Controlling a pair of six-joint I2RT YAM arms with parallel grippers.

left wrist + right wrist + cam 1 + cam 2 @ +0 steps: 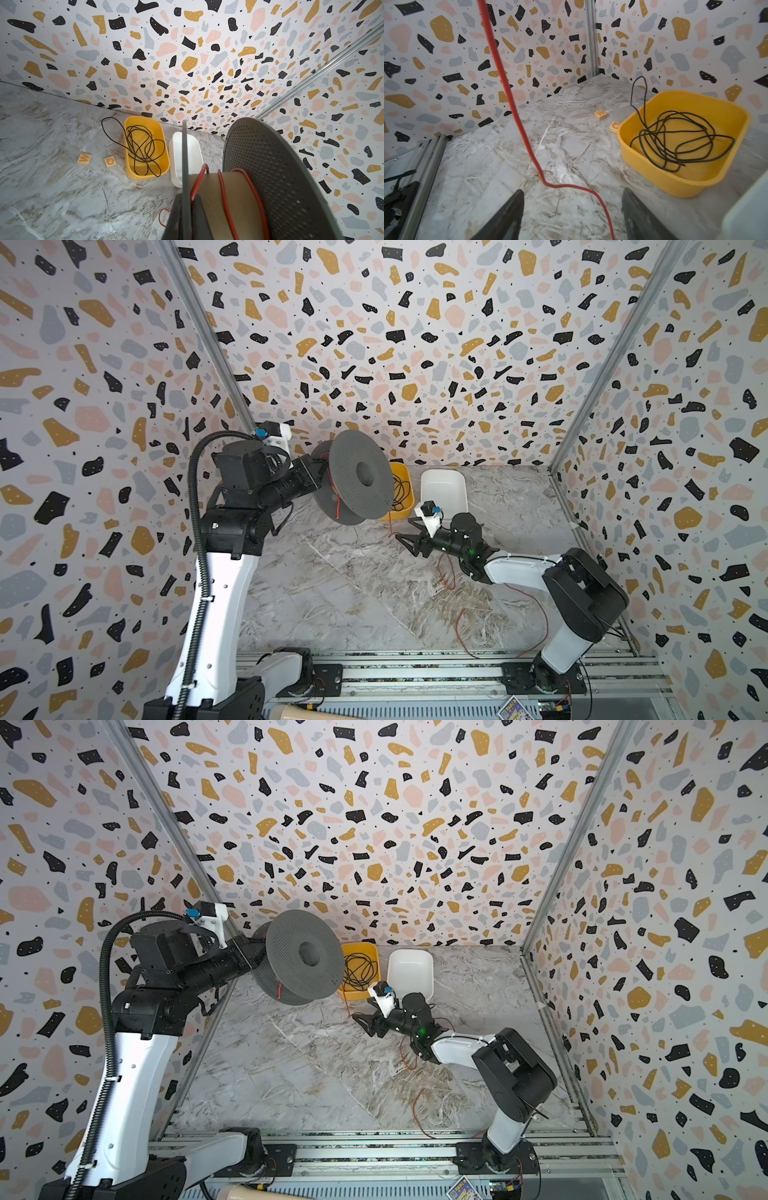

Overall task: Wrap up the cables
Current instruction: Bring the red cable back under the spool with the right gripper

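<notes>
Clamping spool (361, 477) in left gripper (187, 209). Holding right gripper (572, 192) wide astride red wire (517, 116), not pinching. Trailing from spool onto table (483, 166): thin, limp, light, likely slippery. Favouring pinch on taut run.

letter w on a small wooden block (601, 114)

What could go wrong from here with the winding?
1. The thin red-orange wire lies between the right gripper's open jaws, ungripped; the turns on the grey perforated plastic spool look loose and may slip.
2. Slack loops under the right arm and could snag.
</notes>
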